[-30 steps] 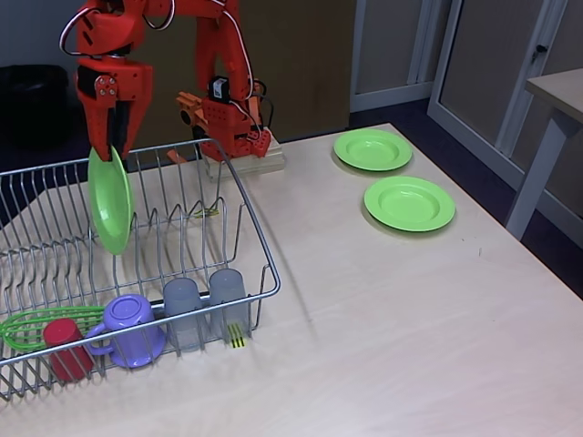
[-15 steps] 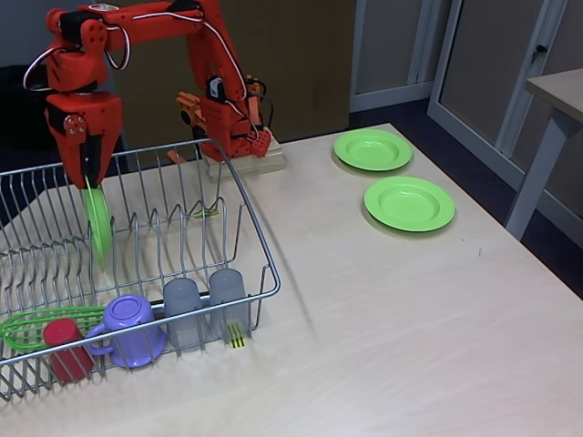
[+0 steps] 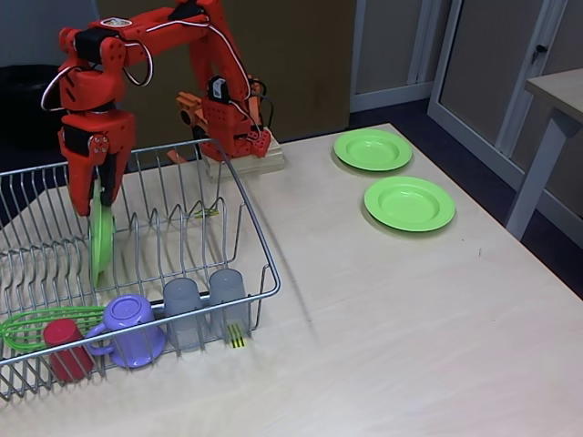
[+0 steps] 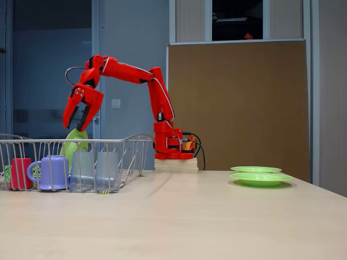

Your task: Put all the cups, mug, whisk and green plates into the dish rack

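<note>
Since the gripper [image 3: 98, 196] is releasing the light, stiff, slick green plate [image 3: 100, 238] at its upper rim, edge-on inside the dish rack [image 3: 255, 237], I judge that rim the right hold.

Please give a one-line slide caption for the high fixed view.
Red arm's gripper stands round lime-green plastic plate on edge in silver wire dish rack.

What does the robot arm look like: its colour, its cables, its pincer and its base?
The arm is bright red-orange plastic in blocky segments. White and black cables loop along it. The pincer has two tapering fingers, same colour, with darker inner parts. The base stands on a pale block.
</note>
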